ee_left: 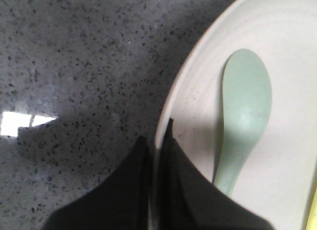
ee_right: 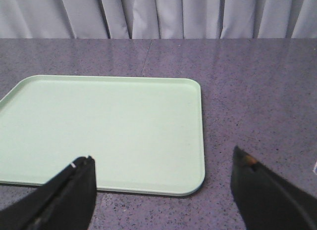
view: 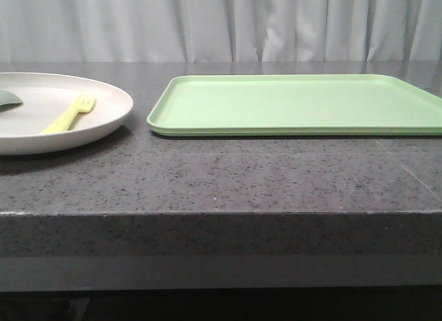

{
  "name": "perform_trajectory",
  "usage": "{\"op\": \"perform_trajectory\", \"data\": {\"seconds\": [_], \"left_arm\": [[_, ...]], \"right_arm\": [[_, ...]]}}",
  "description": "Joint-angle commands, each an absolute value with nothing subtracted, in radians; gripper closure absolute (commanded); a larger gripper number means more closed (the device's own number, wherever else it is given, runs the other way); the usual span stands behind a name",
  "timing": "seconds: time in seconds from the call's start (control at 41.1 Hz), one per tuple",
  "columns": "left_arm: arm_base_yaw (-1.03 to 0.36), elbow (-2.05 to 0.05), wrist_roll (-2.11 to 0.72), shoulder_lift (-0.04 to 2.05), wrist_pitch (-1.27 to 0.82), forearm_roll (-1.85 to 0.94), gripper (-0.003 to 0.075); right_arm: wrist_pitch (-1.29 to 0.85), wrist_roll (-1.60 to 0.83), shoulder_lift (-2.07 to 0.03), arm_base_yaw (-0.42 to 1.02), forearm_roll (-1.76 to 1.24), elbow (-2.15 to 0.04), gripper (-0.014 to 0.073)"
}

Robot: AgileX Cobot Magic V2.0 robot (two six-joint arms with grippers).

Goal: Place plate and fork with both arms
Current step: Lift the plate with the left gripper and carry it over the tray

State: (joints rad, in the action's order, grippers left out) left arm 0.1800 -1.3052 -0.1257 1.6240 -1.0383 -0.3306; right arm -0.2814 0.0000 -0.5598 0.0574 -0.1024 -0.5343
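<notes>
Left tool (ee_left: 157, 141) pinched shut on the plate (ee_left: 277, 52) rim beside the spoon (ee_left: 245, 111), ready to lift; right tool (ee_right: 163, 190) spread wide in front of the tray (ee_right: 104, 131), awaiting the fork (view: 69, 115).

A light-green tray (view: 297, 103) lies flat on the dark speckled table (view: 221, 179); a grey-green spoon (ee_left: 243, 116) lies apart from it; pale curtains (view: 221, 24) hang behind.
</notes>
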Motion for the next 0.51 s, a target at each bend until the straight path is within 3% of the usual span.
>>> {"op": "perform_trajectory", "data": {"seconds": [0.0,0.487], "left_arm": [[0.181,-1.336,-0.137,1.574,-1.026,-0.383,0.0738],[0.179,-1.483,-0.185,1.572,-1.093,-0.579,0.0738]], "right_arm": [[-0.203,-0.006,-0.568,0.050,-0.104,-0.573,0.0010],[-0.223,-0.006,-0.568,0.050,-0.104,-0.573,0.0010]]}}
